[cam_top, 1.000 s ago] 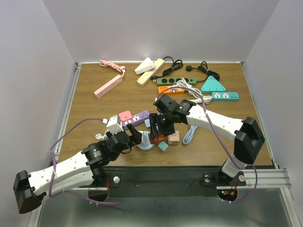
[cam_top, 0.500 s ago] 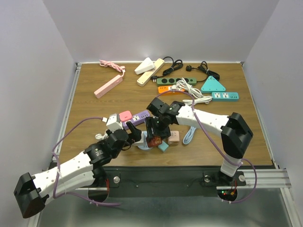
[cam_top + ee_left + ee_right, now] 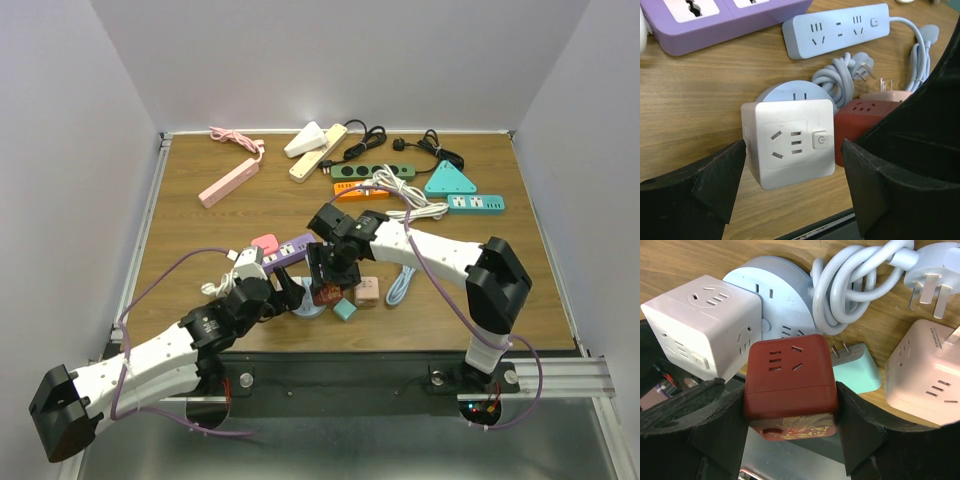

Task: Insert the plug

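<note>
Smooth red plastic cube [image 3: 790, 375], matt white cube [image 3: 790, 142], wood-grain table [image 3: 700, 85].

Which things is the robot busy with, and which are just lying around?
Busy with: red cube, gripped by the right fingers; white cube, between the left fingers.
Lying around: pink strip, purple strip, green strip, teal triangle, round blue socket, coiled cord.

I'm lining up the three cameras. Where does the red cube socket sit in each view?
Top external: red cube socket low, just left of the picture's centre.
Left wrist: right of centre, to the right of the white cube, partly hidden.
Right wrist: centre, top face showing.
Shared landmark: round blue socket, beside it in every view.
</note>
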Controlling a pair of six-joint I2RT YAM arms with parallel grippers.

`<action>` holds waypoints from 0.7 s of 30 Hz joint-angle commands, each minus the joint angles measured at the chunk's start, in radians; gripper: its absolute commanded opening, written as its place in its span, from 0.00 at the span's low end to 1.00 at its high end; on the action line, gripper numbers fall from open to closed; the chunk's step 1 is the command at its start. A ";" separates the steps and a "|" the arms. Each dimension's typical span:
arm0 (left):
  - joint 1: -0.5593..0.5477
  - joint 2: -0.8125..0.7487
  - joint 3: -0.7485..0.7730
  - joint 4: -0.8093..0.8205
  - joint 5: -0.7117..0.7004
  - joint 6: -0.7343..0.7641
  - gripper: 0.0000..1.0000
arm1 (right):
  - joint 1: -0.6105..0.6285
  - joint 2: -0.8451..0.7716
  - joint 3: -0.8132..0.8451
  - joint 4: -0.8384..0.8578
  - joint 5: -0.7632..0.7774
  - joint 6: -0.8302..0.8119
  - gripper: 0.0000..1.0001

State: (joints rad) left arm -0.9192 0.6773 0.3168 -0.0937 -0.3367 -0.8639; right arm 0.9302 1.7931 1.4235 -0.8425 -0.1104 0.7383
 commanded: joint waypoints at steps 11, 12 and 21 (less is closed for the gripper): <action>0.003 0.001 -0.041 0.057 0.033 0.029 0.83 | 0.004 0.034 0.032 -0.041 0.057 0.009 0.00; 0.002 0.001 -0.042 0.060 0.034 0.029 0.82 | 0.004 0.034 0.031 -0.041 0.060 0.010 0.00; 0.003 0.001 -0.062 0.084 0.050 0.037 0.65 | 0.002 0.052 0.029 -0.041 0.092 0.023 0.00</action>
State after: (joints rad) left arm -0.9188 0.6769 0.2836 -0.0525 -0.3027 -0.8452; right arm 0.9298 1.8072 1.4319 -0.8558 -0.0799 0.7540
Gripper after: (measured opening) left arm 0.797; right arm 0.679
